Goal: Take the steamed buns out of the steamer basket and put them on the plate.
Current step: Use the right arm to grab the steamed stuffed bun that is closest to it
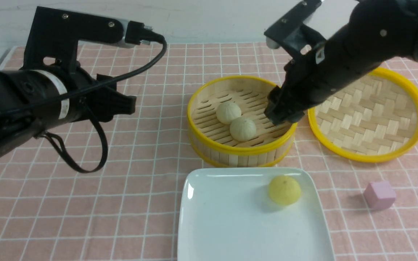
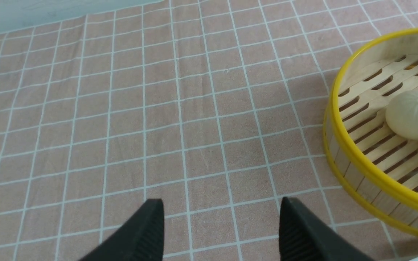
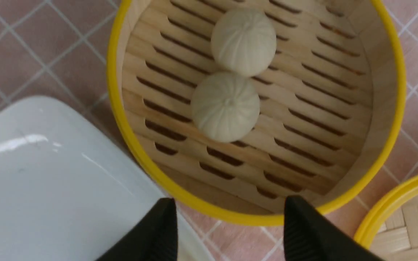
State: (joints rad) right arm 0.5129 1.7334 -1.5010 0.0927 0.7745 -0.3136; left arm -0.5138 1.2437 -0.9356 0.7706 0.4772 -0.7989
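Across the checked pink bench point(image 1: 122, 203), everything is placed from the steamer basket point(image 1: 241, 149). Just in front of the basket lies the plate point(image 1: 227, 224), carrying the yellow bun point(image 1: 284, 189). Just right of the basket rests the shallow lid point(image 1: 372, 108). Mid-basket, two off-white buns touch: the rear bun point(image 1: 228, 112) and the front bun point(image 1: 242, 129). A pink cube point(image 1: 379, 195) sits in front and well right of the basket.

Over the basket's right rim hangs the right hand point(image 1: 281, 113), fingers apart and holding nothing. Both buns lie to its left, the front bun nearer, so probably the next pick. Well left of the basket, the left hand point(image 2: 221, 232) is spread too, empty and farther off.
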